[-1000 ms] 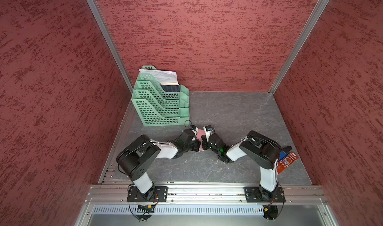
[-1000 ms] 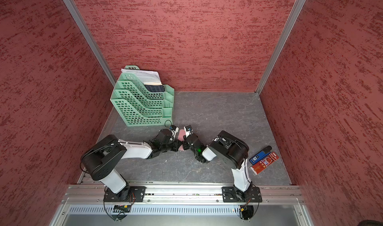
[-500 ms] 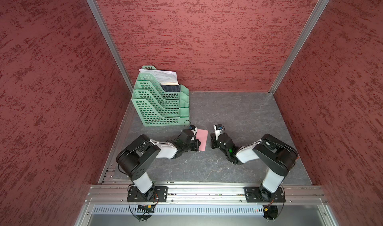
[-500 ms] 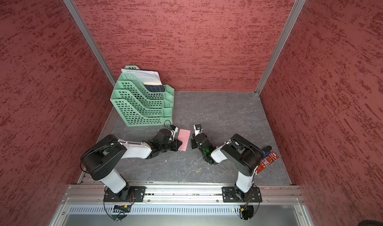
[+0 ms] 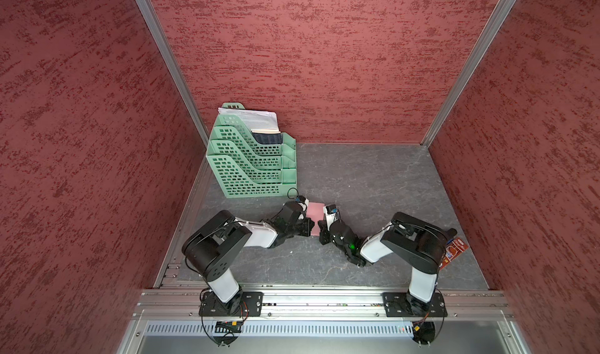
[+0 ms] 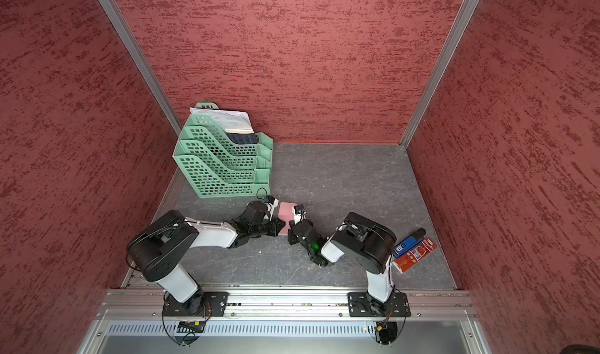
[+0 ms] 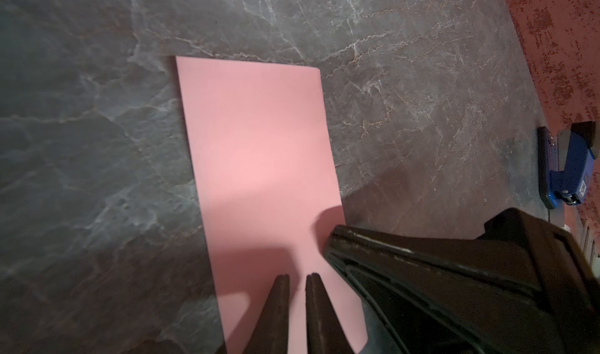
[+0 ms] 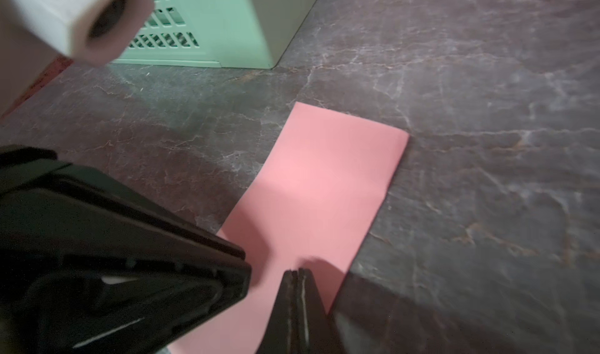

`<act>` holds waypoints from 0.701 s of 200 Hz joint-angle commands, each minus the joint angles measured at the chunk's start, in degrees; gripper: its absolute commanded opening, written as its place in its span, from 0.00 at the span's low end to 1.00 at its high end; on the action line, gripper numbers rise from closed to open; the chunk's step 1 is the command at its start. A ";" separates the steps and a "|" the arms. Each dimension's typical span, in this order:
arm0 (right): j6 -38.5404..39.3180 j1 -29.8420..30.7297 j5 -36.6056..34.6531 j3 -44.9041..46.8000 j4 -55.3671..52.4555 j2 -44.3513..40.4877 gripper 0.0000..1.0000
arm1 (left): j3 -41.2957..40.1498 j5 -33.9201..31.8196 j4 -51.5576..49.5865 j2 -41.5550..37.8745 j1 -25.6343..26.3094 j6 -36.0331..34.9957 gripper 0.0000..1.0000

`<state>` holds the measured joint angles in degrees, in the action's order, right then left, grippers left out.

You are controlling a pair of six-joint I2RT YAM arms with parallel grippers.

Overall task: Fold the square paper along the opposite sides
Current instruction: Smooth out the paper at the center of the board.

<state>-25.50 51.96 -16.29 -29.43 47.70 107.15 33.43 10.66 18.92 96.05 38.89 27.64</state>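
Between the grippers: paper (image 7: 259, 161) is found lying flat on the table (image 5: 373, 180), just in front of the tray (image 5: 246, 170) and not touching it.
Paper, shape: a narrow rectangle, longer than wide, is shown in both wrist views; edges are straight and corners square.
Paper, material: thin pink sheet, plain, matte and smooth.
Paper, top views: only a small pink patch is seen in both top views; the rest is covered by the arms.
Left gripper (image 7: 297, 276): fingers are held a narrow slit apart, with the tips set over one short end of the paper. Nothing is clamped between them.
Right gripper (image 8: 297, 271): fingers are pressed fully together and nothing is held. The tips are set near that same end, by a long edge. Whether the paper is touched cannot be told.
Tray: pale green plastic in stepped tiers, with side walls pierced by rows of rectangular holes. White printed sheets (image 5: 256, 118) are stacked in the rear tier.
Table: dark grey, stone-patterned with pale veins, and of dull sheen.
Walls (image 5: 324, 60): three sides are closed by red panels of rough, streaked texture, joined at aluminium posts (image 5: 168, 60).
Right side of table: an orange packet (image 6: 415, 255) and a blue tool (image 6: 407, 242) are laid side by side, well apart from the paper.
Front: both arm bases are bolted to an aluminium rail (image 5: 324, 298).
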 commanded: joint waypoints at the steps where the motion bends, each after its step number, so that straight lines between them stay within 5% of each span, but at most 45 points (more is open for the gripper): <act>1: -2.63 -1.44 -4.18 3.65 -7.26 -0.52 0.00 | -2.46 -0.94 -9.71 3.87 -0.40 0.14 0.16; 42: -1.87 -4.19 -3.23 4.08 -9.57 -1.22 0.00 | -2.40 -0.66 -9.58 4.15 -0.49 0.14 0.16; 90: 6.56 -0.92 2.11 4.90 -6.50 -12.38 0.00 | -2.22 -0.65 -9.71 4.49 -0.51 0.22 0.16; 140: 4.88 3.28 3.66 1.43 -2.37 -3.88 0.00 | -2.23 -0.72 -9.78 4.58 -0.62 0.28 0.16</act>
<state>-20.64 53.91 -14.55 -26.17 43.92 99.02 33.50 11.60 20.08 96.79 38.54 27.68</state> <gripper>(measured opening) 0.042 0.156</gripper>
